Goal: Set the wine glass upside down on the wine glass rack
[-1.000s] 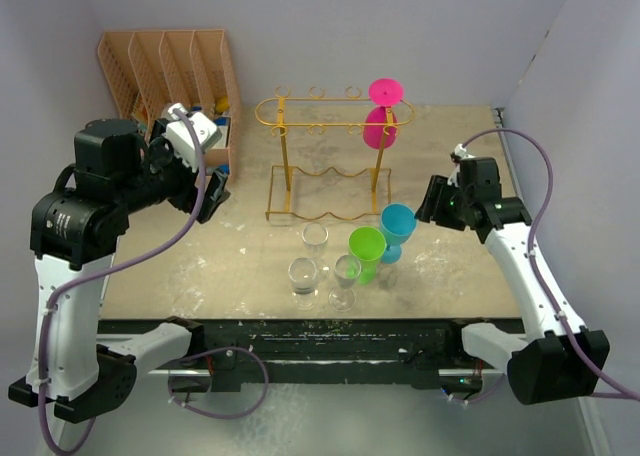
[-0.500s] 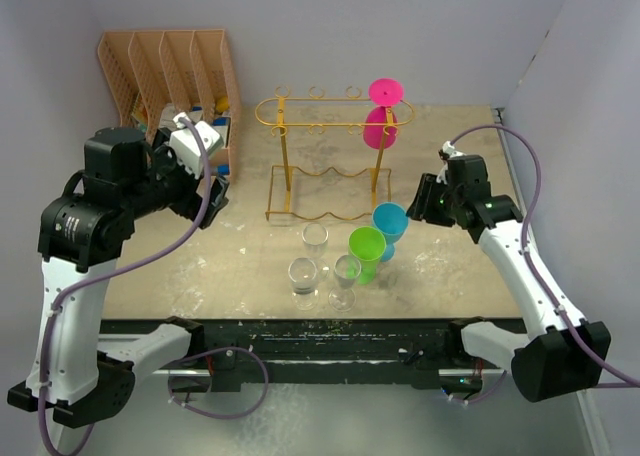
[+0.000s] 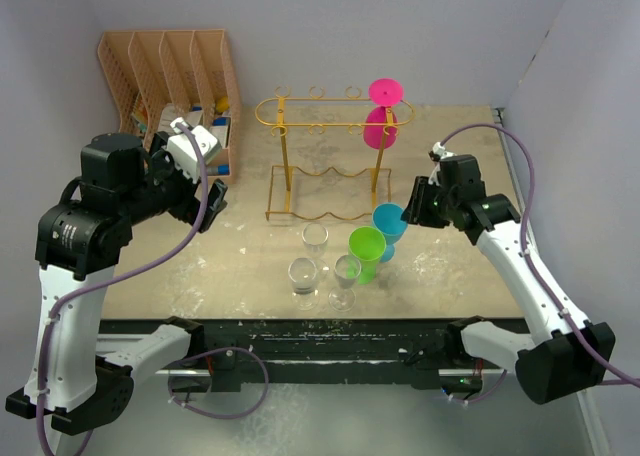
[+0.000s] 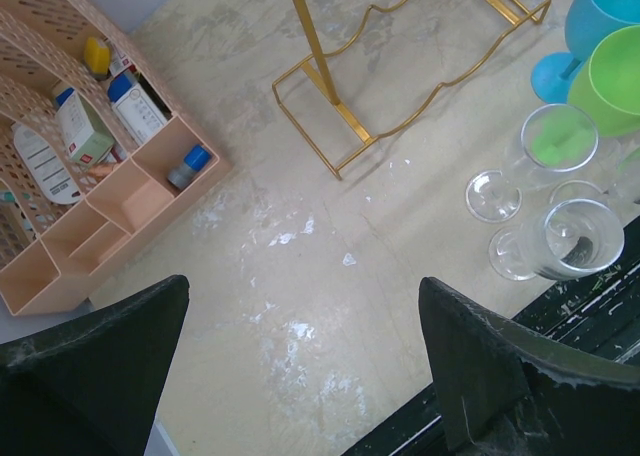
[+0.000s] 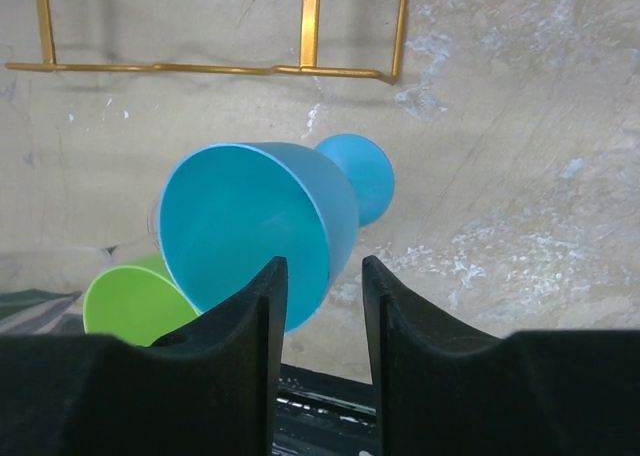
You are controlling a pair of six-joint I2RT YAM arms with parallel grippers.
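Note:
The blue wine glass [image 3: 388, 219] [image 5: 250, 226] stands upright beside a green one [image 3: 366, 246], in front of the golden wire wine glass rack [image 3: 325, 126] [image 5: 310, 26]. A pink wine glass [image 3: 381, 126] hangs upside down at the rack's right end. My right gripper [image 3: 415, 206] [image 5: 324, 266] is at the blue glass's right side. Its jaws are narrowed and straddle the bowl's wall, with one finger over the inside and a small gap left at the other. My left gripper [image 3: 212, 191] [image 4: 305, 296] hovers wide open and holds nothing, over the table's left part.
Three clear wine glasses [image 3: 315, 238] [image 3: 303, 276] [image 3: 345, 274] stand left of the green glass near the front edge. A peach slotted file organizer [image 3: 170, 71] [image 4: 90, 176] with small items sits at the back left. Walls close in at the back and right.
My right gripper has moved left onto the blue glass's rim while its jaws narrowed. The blue glass has shifted slightly left. The left arm drifted a little; its jaws stayed wide.

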